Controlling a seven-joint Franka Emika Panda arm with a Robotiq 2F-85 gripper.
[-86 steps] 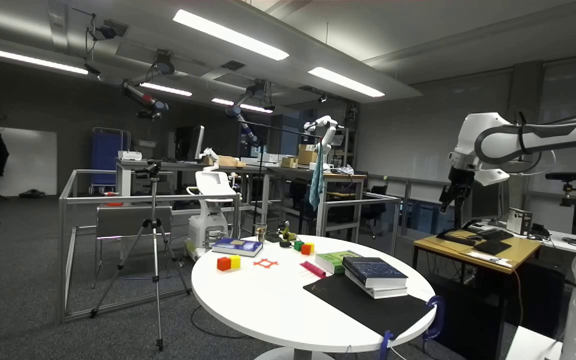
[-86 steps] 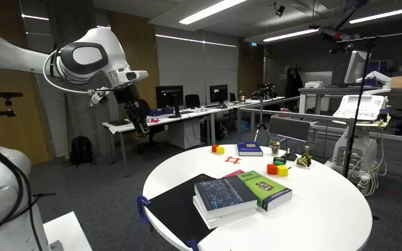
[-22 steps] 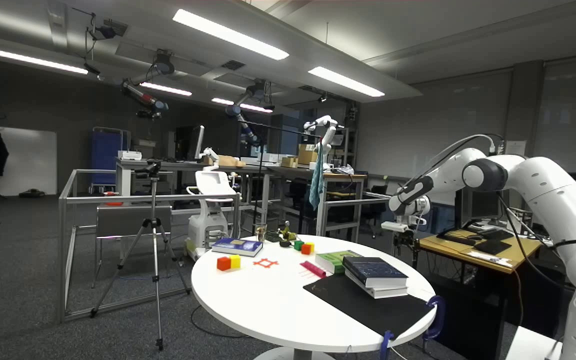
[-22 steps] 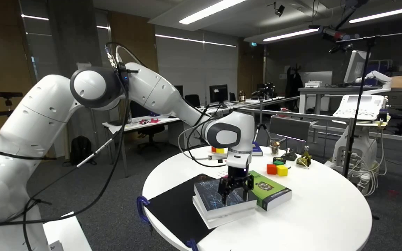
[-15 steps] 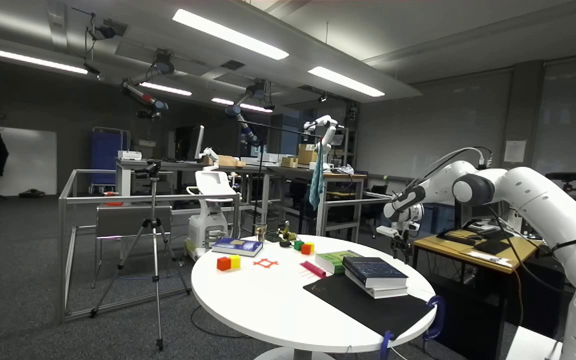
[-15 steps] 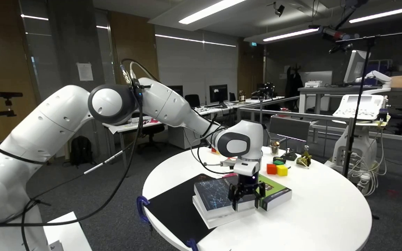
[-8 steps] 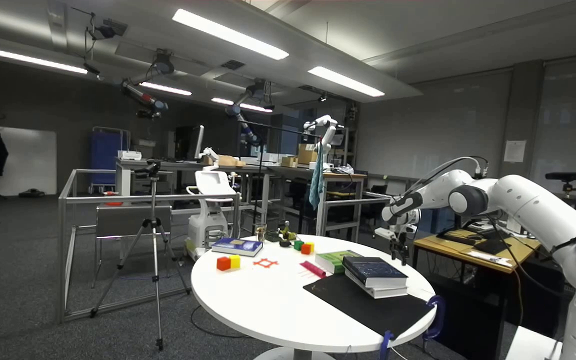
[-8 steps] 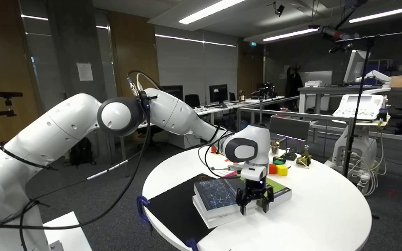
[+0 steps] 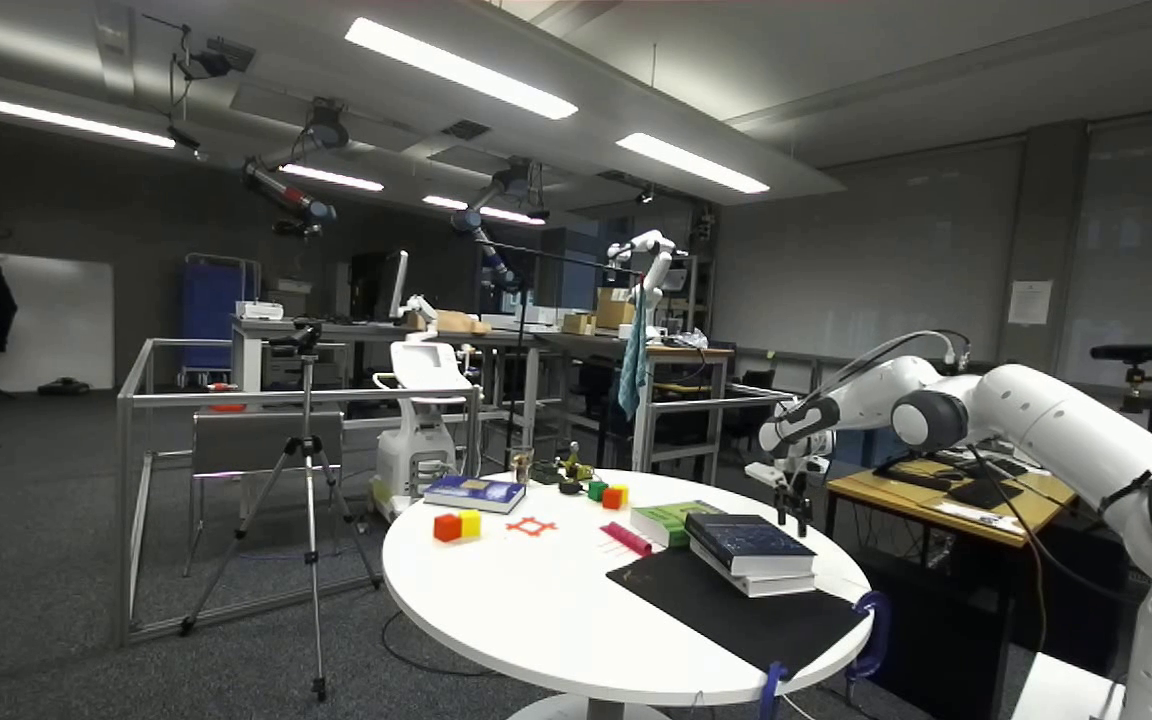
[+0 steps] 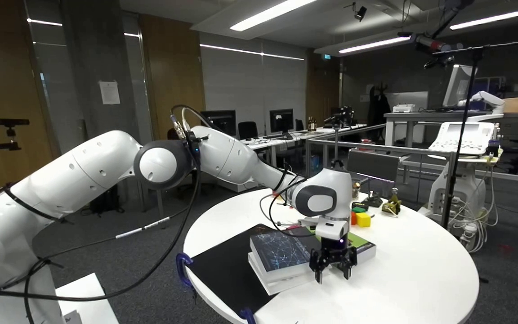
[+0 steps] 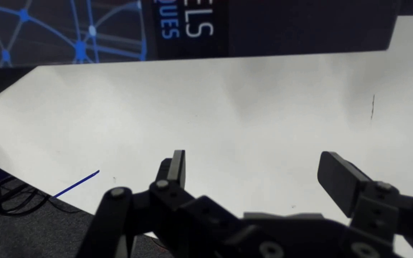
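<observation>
here's the gripper [image 11: 251, 161], all black angular joints, flat finger pads [image 11: 337, 182] spread wide with white bench [image 10: 403, 279] showing between them in the wrist view! it hangs just beside the dark book [image 10: 279, 252], a thick block with a smooth cover webbed in blue lines and dots, lying on top of a pale-edged book [image 10: 286, 286]. the pair overlaps a thin, matte black mat [image 10: 227, 270], dull against the bench's smooth round top. close by, the bright green book [image 9: 671, 522], partly hidden in both exterior views, then sharp-cornered cubes [image 10: 363, 220] in red, yellow and green, and a curved blue clamp [image 9: 880, 632] biting the rim!
</observation>
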